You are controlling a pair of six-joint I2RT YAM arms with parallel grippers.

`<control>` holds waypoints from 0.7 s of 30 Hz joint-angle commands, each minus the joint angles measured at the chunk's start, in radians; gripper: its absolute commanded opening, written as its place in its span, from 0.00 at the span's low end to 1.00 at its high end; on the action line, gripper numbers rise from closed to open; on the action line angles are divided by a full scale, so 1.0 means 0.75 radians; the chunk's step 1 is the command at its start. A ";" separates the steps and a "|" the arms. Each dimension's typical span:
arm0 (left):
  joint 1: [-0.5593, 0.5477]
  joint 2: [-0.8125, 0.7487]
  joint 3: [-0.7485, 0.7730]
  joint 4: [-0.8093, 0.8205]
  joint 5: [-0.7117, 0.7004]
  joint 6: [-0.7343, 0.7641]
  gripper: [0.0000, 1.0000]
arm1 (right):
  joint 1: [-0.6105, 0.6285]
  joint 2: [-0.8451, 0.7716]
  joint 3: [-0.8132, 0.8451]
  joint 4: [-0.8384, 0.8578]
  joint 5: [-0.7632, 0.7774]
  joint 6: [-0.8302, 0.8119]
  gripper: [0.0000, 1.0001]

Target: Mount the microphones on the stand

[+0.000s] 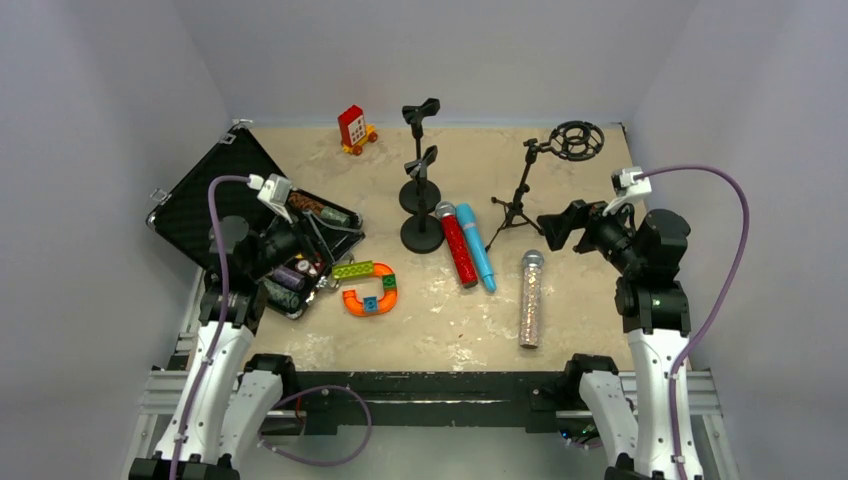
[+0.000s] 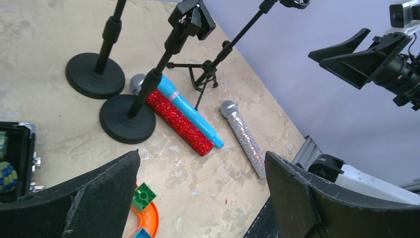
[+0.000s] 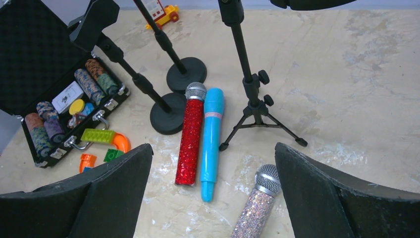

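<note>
Three microphones lie on the table: a red glitter one (image 1: pixel 459 247) (image 2: pixel 179 120) (image 3: pixel 190 136), a light-blue one (image 1: pixel 476 246) (image 2: pixel 190 111) (image 3: pixel 210 134) touching it, and a silver glitter one (image 1: pixel 530 298) (image 2: pixel 243 136) (image 3: pixel 257 203) apart to the right. Two round-base stands (image 1: pixel 421 232) (image 1: pixel 419 193) with empty clips stand just left of the red mic's head. A tripod stand (image 1: pixel 520 195) (image 3: pixel 252 99) with a ring mount stands to the right. My left gripper (image 1: pixel 305 240) (image 2: pixel 203 163) is open and empty over the case. My right gripper (image 1: pixel 553 228) (image 3: pixel 213 153) is open and empty, above the silver mic's head.
An open black case (image 1: pixel 215 200) (image 3: pixel 34 54) with poker chips lies at the left. Orange and green toy blocks (image 1: pixel 368 288) (image 3: pixel 101 138) lie beside it. A red toy vehicle (image 1: pixel 355 129) stands at the back. Grey walls enclose the table.
</note>
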 commanded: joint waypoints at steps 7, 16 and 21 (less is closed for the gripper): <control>-0.227 0.046 -0.062 0.219 -0.025 0.039 1.00 | -0.005 0.046 -0.056 0.098 -0.471 -0.285 0.99; -0.300 0.057 -0.132 0.251 -0.141 0.043 0.99 | 0.025 0.146 -0.086 -0.140 -0.627 -0.764 0.99; -0.298 0.014 -0.085 -0.086 -0.345 0.063 0.99 | 0.074 0.245 -0.072 -0.206 -0.394 -0.761 0.96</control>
